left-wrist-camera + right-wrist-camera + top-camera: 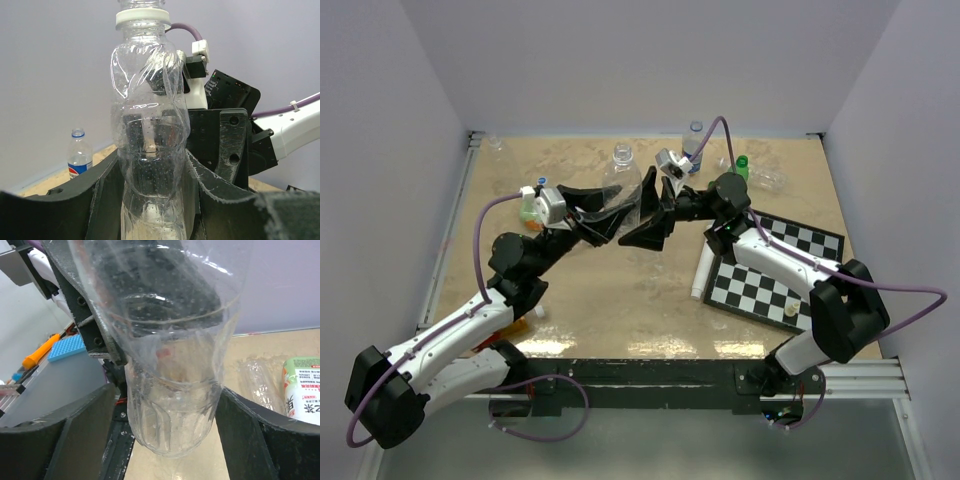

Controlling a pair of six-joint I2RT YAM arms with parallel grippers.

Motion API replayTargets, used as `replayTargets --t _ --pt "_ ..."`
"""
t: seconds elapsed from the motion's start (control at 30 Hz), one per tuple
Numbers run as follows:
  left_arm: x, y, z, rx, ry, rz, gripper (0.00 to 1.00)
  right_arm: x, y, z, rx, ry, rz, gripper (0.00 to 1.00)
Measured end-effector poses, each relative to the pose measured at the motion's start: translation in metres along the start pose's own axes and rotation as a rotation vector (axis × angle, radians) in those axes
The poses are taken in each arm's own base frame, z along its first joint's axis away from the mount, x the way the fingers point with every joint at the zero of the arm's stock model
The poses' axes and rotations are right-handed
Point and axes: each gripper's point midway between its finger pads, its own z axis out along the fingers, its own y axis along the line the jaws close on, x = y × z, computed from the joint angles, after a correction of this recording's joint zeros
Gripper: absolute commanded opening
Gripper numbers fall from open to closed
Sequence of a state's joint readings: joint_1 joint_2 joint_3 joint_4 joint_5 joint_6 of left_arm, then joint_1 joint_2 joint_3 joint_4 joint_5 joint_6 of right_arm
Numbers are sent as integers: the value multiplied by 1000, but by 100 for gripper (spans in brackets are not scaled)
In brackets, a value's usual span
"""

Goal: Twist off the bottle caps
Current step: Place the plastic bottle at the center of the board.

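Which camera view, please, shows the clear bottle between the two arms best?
The left wrist view: the clear bottle fills the frame, white neck ring plain. Top external shows it small from above; the right wrist shows only its lower body, close up.

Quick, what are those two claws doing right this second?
Left gripper: closed on the clear bottle, squeezing its sides.
Right gripper: open, fingers straddling the same bottle, no firm grip visible.
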State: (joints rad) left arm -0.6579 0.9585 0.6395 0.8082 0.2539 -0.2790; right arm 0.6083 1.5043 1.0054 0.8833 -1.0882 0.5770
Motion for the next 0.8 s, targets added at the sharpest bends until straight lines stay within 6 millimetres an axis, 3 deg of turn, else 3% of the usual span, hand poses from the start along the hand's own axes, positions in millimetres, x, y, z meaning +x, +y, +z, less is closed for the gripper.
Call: replayTargets --t 0.1,0.2,0.27,0.37,0.67,0.8 --pt "-1 -2 0 6 -6 -9 0 -1 -3 0 12 -7 0 38" --pt "-1 -2 0 5 -6 -17 2 -2 -4 0 19 -12 6 24" --pt "2 0 -1 -7 -1 -19 11 -2 -4 0 18 -14 10 20" --pt "3 0 -4 -12 8 -20 31 1 -5 1 18 -8 22 17" --pt "-7 5 -20 -72 38 16 100 9 -8 2 21 15 16 13" --pt "-16 12 -19 -124 95 47 100 19 -14 0 42 45 4 13"
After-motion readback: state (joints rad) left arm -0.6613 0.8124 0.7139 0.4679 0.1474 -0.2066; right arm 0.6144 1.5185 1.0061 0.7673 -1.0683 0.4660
